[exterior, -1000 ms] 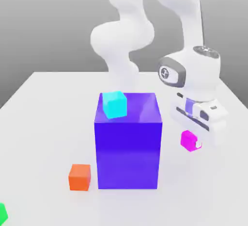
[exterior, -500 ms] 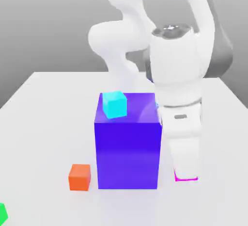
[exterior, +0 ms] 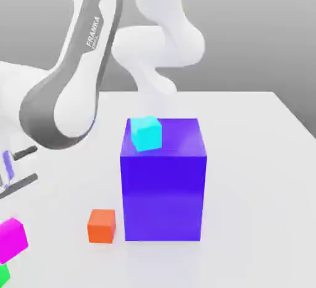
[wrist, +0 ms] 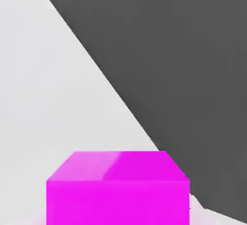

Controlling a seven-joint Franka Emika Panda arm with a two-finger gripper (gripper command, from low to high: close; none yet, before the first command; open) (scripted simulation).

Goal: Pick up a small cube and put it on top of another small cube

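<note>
The small magenta cube [exterior: 12,238] hangs low at the exterior view's left edge, just above and slightly right of the green cube [exterior: 3,275], which is cut off by the picture's corner. Whether the two touch I cannot tell. My gripper [exterior: 8,222] comes down on the magenta cube from the hand [exterior: 12,172] above it and is shut on it. In the hand view the magenta cube [wrist: 118,188] sits very close to the camera, with white table [wrist: 53,93] behind it.
A big blue-violet block [exterior: 163,182] stands mid-table with a cyan cube [exterior: 145,133] on its top. An orange cube [exterior: 102,225] lies on the table [exterior: 259,175] by the block's left foot. My arm's grey-white link [exterior: 74,76] slants overhead on the left.
My arm has swung from the right of the big block over to the far left, carrying the magenta cube with it to just above the green cube.
</note>
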